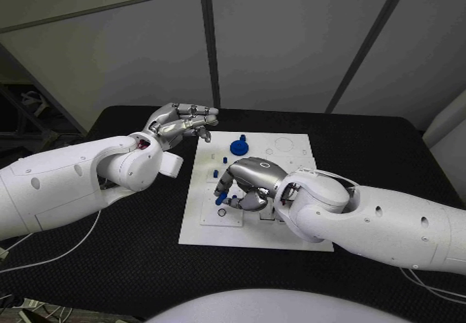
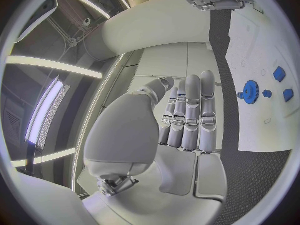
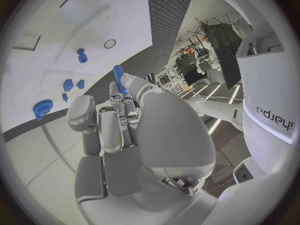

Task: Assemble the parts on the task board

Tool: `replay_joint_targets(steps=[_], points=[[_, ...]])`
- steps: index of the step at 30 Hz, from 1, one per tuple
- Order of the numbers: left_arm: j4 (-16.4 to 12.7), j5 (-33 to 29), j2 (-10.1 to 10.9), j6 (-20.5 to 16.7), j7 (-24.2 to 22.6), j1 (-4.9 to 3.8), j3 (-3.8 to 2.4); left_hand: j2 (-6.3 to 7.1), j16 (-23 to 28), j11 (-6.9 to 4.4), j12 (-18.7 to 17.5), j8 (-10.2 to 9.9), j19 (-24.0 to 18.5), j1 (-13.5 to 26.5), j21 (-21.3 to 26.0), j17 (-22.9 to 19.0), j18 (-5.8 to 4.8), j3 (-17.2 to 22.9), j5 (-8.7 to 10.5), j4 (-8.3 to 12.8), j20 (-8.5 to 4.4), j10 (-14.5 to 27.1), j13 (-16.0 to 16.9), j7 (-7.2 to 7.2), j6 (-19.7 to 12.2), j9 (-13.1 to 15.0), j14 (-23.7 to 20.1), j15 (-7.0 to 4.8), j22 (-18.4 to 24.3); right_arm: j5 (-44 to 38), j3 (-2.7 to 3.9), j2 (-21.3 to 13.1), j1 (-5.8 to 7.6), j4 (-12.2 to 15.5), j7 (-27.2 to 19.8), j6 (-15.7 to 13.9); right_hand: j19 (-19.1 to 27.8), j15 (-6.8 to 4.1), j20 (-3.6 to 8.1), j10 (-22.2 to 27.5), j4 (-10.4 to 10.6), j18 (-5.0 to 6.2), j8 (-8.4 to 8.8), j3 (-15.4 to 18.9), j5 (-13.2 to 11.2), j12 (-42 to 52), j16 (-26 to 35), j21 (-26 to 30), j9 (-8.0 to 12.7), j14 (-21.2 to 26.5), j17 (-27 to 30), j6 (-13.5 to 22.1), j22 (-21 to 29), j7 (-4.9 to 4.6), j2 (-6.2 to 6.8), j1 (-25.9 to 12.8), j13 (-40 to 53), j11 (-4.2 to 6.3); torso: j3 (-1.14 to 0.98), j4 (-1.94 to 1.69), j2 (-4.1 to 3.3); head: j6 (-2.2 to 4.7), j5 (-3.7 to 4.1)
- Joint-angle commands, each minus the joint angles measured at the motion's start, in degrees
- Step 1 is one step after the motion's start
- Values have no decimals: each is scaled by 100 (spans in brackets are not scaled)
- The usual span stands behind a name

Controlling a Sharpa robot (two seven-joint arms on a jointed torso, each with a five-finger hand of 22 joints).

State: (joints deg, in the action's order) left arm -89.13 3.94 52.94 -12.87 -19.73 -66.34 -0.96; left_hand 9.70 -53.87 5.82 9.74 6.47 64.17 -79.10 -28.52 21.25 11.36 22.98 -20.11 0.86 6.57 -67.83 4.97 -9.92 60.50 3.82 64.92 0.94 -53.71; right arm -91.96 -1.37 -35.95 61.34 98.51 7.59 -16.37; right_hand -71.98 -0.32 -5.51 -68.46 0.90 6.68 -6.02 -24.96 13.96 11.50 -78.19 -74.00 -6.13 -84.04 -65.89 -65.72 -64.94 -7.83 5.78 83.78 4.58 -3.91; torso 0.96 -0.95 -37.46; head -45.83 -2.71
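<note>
Right hand (image 1: 245,186) pinched a blue peg (image 1: 221,198) low over the board (image 1: 291,153); we feared it could tilt and jam. Left hand (image 1: 180,123) hung curled, holding nothing.

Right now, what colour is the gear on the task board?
Blue. The gear shows best in the left wrist view, lying on the white task board.

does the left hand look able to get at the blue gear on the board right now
Probably yes. The left hand hovers empty beside the task board's far left corner, the blue gear sits near that end, and the right hand works nearer, off that path.
</note>
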Motion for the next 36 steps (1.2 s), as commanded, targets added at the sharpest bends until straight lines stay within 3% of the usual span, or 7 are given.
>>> replay_joint_targets(steps=[1, 11, 15, 36], points=[[-3, -46, -9, 81, -31, -9, -5, -39, 21, -3, 27, -25, 30, 1, 27, -6, -92, -31, 24, 9, -11, 25, -4, -27, -3, -2, 41, 9, 6, 4, -18, 62, -16, -100, -139, 197, 11, -31, -2, -26, -8, -84, -17, -23, 42, -1, -18, -5, -10, -180, 6, -13, 5, -18, -16, 19, 4, -1, -5, 2, -3, -16, -20], [-5, -47, -13, 83, -30, -9, -5, -39, 21, -3, 27, -25, 30, 1, 27, -6, -92, -31, 24, 9, -11, 25, -4, -27, -3, -2, 41, 9, 6, -76, -44, 199, -46, -324, -153, 353, 12, -30, -3, -25, -12, -84, -15, -24, 45, -4, -17, -5, -10, -179, 8, -11, 5, -19, -14, 20, 4, -2, 1, -9, -8, -43, -58], [-4, -47, -13, 83, -30, -9, -5, -39, 21, -3, 27, -25, 30, 1, 27, -6, -92, -31, 24, 9, -11, 25, -4, -27, -3, -2, 41, 9, 6, -89, -47, 227, -48, -373, -143, 434, 13, -30, -3, -25, -13, -84, -14, -25, 46, -5, -16, -5, -10, -179, 11, -11, 6, -20, -15, 21, 4, -2, -3, 5, -5, -60, -68], [-7, -47, -20, 83, -32, -10, -6, -39, 21, -3, 27, -25, 30, 1, 27, -6, -92, -31, 24, 9, -11, 25, -4, -27, -3, -2, 41, 9, 6, -279, -85, 284, -52, -449, -14, 747, 24, -30, -3, -25, -14, -80, -14, -25, 47, -6, -12, 4, -11, -177, 20, -11, 20, -20, -15, 21, 4, -3, 0, 1, 1, -96, -74]])
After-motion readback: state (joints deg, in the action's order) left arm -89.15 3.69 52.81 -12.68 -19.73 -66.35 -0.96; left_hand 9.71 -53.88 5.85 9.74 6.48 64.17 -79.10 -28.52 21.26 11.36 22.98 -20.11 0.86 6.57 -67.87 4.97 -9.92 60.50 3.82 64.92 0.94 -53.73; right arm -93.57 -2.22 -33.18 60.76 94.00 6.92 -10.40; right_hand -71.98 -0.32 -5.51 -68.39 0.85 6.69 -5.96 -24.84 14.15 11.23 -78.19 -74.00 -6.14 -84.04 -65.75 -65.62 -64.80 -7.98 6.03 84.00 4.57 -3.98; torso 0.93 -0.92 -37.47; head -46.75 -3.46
